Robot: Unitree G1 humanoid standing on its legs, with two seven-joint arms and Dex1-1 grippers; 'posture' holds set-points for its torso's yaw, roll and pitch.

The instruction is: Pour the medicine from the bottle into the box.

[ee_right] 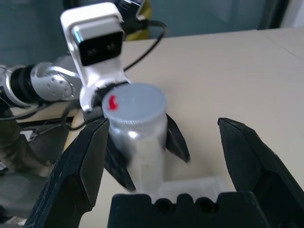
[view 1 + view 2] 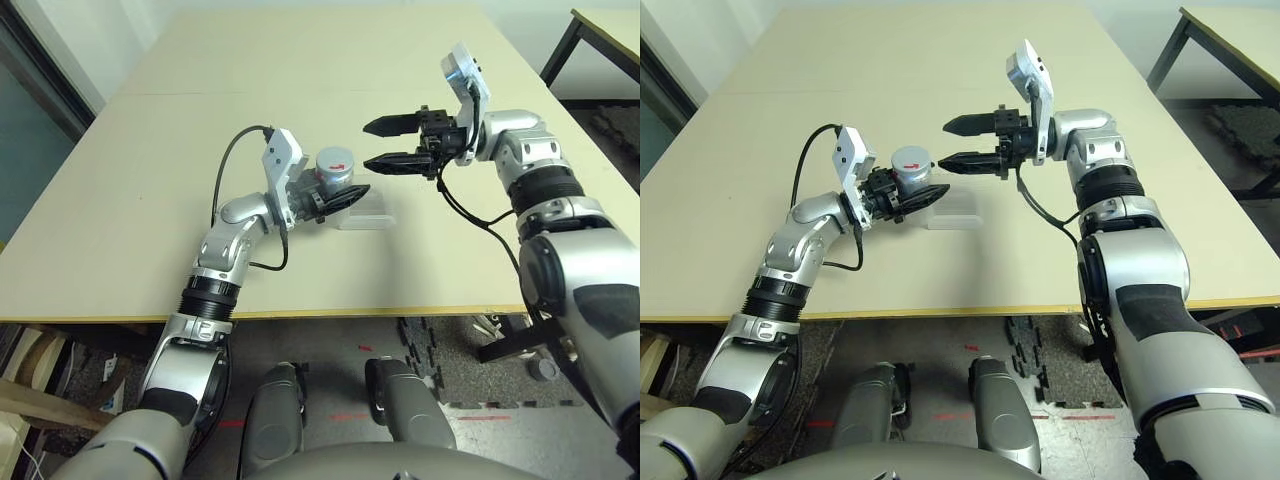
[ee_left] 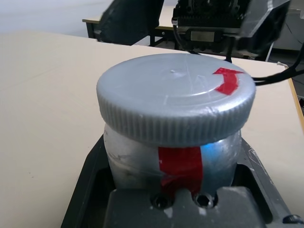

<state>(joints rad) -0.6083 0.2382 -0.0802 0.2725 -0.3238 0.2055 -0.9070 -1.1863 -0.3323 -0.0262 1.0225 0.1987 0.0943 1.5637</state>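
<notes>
Two grippers meet over the middle of the table (image 2: 120, 180), well back from its front edge. The left gripper (image 2: 335, 197) is clenched around the bottle (image 2: 333, 172), holding it upright with its grey cap (image 3: 175, 102) on. Just beside it lies the clear box (image 2: 366, 213), flat on the table. The right gripper (image 2: 385, 142) hangs close above with its fingers spread apart, grasping nothing.
</notes>
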